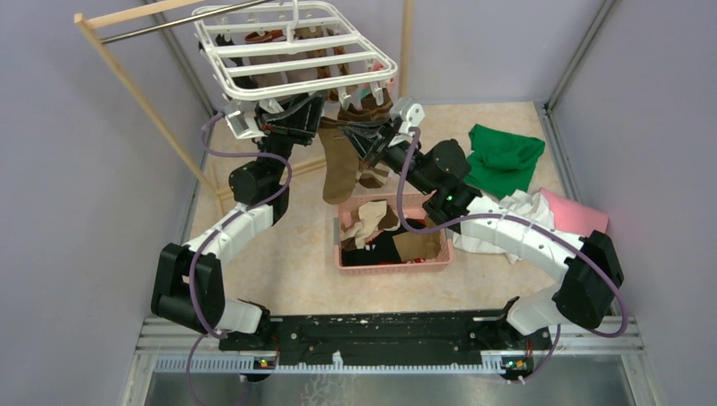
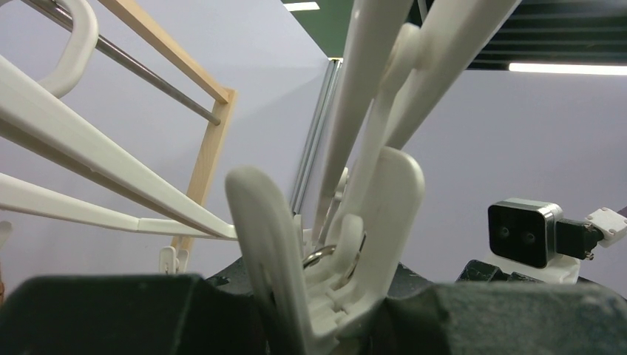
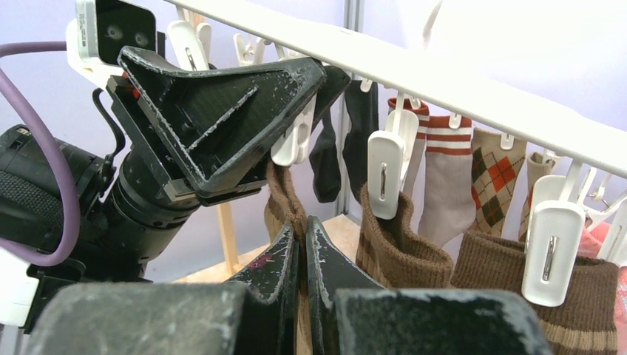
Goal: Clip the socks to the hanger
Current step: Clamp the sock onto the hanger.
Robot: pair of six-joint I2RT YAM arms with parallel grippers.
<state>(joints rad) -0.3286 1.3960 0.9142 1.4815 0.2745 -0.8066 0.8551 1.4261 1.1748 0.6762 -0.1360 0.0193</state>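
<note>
L pincer [image 2: 318, 314] squeezes hanger [image 2: 89, 144] edge clip [image 2: 384, 214]; R pincer [image 3: 303, 248] shut, prob. pinching brown sock [image 3: 282, 196].

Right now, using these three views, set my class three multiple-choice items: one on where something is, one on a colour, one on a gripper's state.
1. The pink basket sits: A) in the middle of the table; B) at its far left edge; C) at its far right edge.
2. The sock in the right gripper is: A) brown; B) pink; C) black.
3. The left gripper is: A) open and empty; B) squeezing a white clip; C) resting on the table.
Answers: 1 A, it lies centrally, ahead of both bases. 2 A, brown knit rises from the shut jaws. 3 B, the clip sits pinched between its jaws.
</note>
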